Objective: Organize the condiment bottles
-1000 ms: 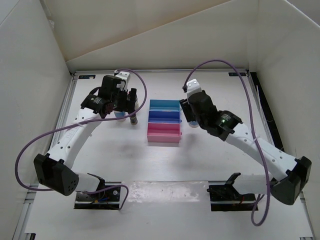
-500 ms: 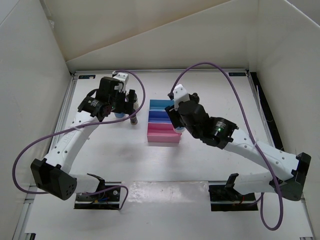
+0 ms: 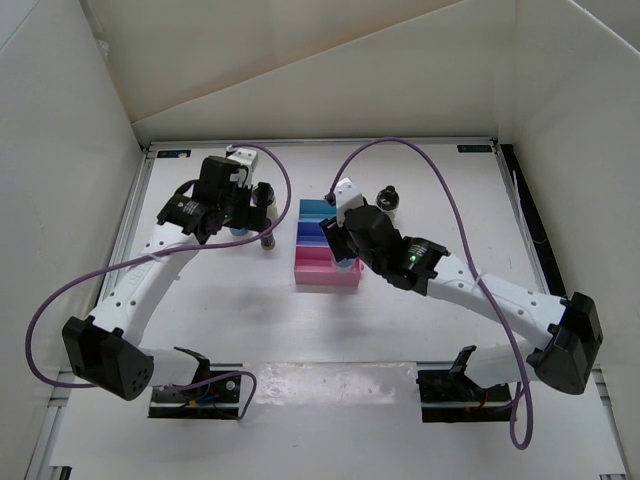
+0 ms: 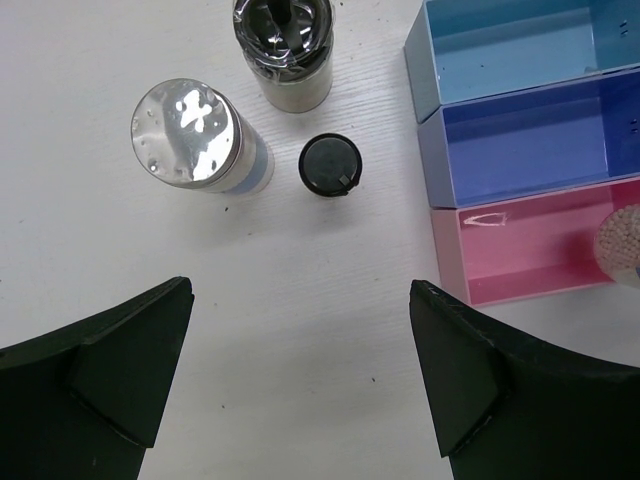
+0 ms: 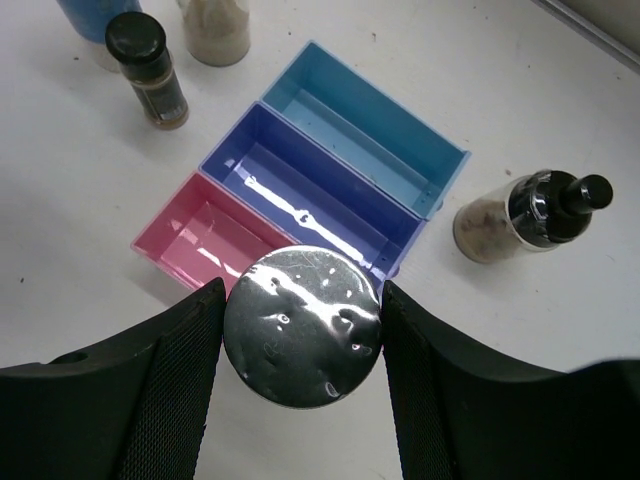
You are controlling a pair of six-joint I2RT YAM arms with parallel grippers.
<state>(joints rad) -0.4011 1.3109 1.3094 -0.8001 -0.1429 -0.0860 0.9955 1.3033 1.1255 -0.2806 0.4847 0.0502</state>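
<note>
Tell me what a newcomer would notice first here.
The pink, purple and blue rack mid-table stands out. The right gripper holds a silver-topped bottle at its pink end. The left gripper hangs open by three more bottles left of the rack.

The top camera sits high above the near edge of the table (image 3: 250, 320) and looks down and forward over all of it. Both wrist cameras look down at a slant from close above. All three views share the pink-and-blue rack (image 3: 315, 262), and also the small black-capped bottle (image 4: 330, 165) beside it.
</note>
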